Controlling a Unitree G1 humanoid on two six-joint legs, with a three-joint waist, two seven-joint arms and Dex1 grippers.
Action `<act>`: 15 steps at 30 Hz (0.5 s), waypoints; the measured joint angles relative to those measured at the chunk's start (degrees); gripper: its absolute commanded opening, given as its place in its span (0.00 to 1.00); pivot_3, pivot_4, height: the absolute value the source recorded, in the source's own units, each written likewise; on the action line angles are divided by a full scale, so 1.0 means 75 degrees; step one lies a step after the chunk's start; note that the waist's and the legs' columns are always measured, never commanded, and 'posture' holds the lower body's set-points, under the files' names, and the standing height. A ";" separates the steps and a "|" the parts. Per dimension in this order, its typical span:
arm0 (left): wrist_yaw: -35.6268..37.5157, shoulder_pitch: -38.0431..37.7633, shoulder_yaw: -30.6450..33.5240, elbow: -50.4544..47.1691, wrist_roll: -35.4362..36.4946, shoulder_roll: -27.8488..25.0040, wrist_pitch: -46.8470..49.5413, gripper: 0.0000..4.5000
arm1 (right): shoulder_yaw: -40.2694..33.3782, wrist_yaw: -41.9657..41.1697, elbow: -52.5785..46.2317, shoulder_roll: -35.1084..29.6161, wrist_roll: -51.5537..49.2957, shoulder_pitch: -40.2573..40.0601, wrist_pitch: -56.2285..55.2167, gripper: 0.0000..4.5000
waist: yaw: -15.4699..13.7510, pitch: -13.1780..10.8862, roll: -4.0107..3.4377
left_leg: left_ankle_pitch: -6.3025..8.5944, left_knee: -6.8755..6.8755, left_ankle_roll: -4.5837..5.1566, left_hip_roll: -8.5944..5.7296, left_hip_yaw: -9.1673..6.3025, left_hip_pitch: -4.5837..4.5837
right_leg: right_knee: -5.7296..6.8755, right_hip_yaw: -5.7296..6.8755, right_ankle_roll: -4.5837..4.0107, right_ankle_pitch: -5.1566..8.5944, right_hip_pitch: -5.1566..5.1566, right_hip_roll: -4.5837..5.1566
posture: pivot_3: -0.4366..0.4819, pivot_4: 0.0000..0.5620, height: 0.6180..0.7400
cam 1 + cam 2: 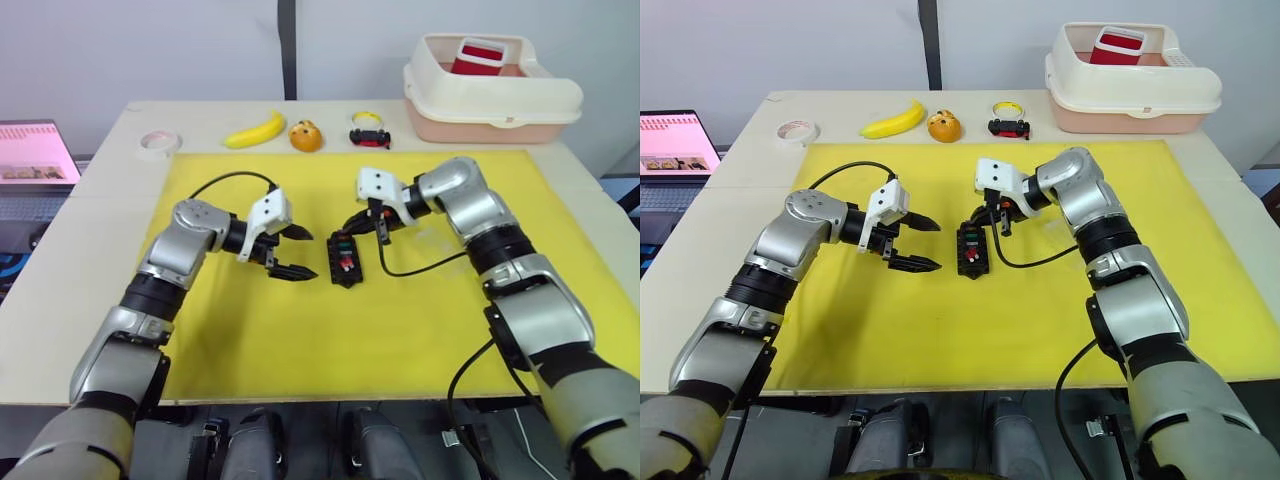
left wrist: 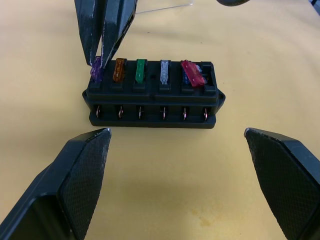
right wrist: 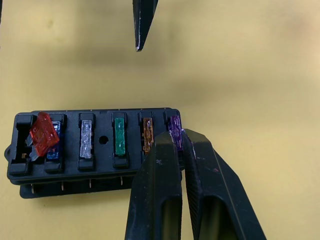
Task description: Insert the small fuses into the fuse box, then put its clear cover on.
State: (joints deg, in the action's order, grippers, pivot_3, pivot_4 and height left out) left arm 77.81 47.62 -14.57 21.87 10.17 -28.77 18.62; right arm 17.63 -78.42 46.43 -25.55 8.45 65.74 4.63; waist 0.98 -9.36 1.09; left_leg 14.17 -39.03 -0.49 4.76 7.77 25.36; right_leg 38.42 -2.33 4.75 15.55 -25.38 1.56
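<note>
Six slots run along the fuse box (image 2: 152, 97), which sits on the yellow mat (image 1: 420, 330) at the centre of the left eye frame. In the left wrist view it holds, left to right, the purple fuse (image 2: 96, 70), amber fuse (image 2: 119, 69), green fuse (image 2: 141, 70) and grey fuse (image 2: 164, 71) upright, a blue one barely visible, and the red fuse (image 2: 192, 73) lying tilted, not seated. The right gripper (image 3: 176, 134) is clenched on the purple fuse at the box's end; the left gripper (image 2: 177, 145) hangs released, just beside the box.

These chips look light, stiff and slick, so pinching the flat faces near the top seems best. The clear cover cannot be made out for certain. At the upper right of the left eye frame, a cream bin (image 1: 490, 95) holds a red container (image 1: 480, 55).
</note>
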 measured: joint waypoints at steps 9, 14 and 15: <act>-0.0031 0.0000 0.0000 0.0000 0.0000 0.0018 0.0000 1.00 | 0.0085 -0.0109 0.0007 -0.0005 0.0123 0.0097 -0.0023 0.00 | -0.0005 0.0000 0.0000 | 0.0000 0.0000 0.0000 0.0000 0.0000 0.0000 | 0.0000 0.0000 0.0000 0.0000 0.0000 0.0000 | 0.48 0.27 0.99; -0.0032 -0.0001 0.0000 0.0000 0.0000 0.0023 0.0000 1.00 | 0.0171 -0.0135 0.0007 -0.0005 0.0195 0.0162 -0.0025 0.00 | -0.0009 0.0000 0.0000 | 0.0000 0.0000 0.0000 0.0000 0.0000 0.0000 | 0.0000 0.0000 0.0000 0.0000 0.0000 0.0000 | 0.48 0.27 0.99; -0.0031 -0.0001 -0.0001 -0.0001 0.0000 0.0023 0.0000 1.00 | 0.0182 -0.0139 0.0008 -0.0005 0.0201 0.0165 -0.0025 0.00 | -0.0009 0.0000 0.0000 | 0.0000 0.0000 0.0000 0.0000 0.0001 0.0000 | 0.0000 0.0000 0.0000 0.0000 0.0000 0.0000 | 0.48 0.27 0.99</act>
State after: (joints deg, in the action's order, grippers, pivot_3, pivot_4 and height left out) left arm 77.58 47.61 -14.58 21.87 10.17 -28.59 18.62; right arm 18.99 -79.46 46.49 -25.59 9.96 66.98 4.44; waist 0.92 -9.36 1.09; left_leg 14.17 -39.03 -0.49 4.76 7.77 25.36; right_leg 38.42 -2.33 4.75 15.55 -25.38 1.57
